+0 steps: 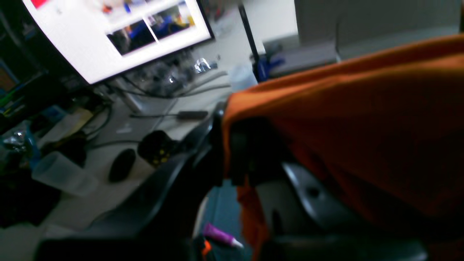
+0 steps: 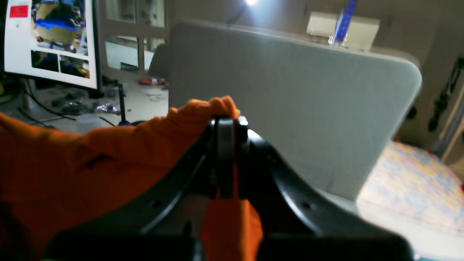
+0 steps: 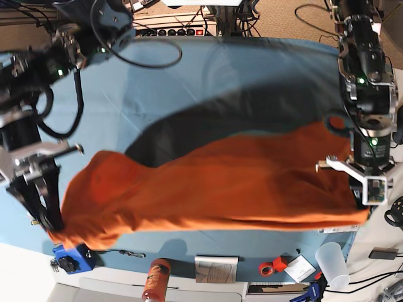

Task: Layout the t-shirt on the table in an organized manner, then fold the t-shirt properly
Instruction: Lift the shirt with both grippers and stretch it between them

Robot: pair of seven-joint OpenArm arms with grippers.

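- Bright-orange fabric t-shirt (image 3: 214, 179): stretched in the air between both arms, above the table, casting a dark shadow on it.
- Left gripper (image 1: 226, 145): jaws pinched tight on one shirt edge.
- Right gripper (image 2: 226, 159): jaws clamped on the opposite edge, fabric bunched above them.
- Light-blue cloth-covered table (image 3: 189, 82): beneath the shirt.
- Orange tape roll (image 3: 267, 268): at the table's near edge.

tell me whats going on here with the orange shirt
A two-armed robot is holding the orange t-shirt up above the blue table, stretched out between its arms. The left gripper is shut on one edge of the fabric and the right gripper is shut on the opposite end. The shirt hangs in the air and casts a dark shadow on the cloth, so it is not yet laid out flat or folded.
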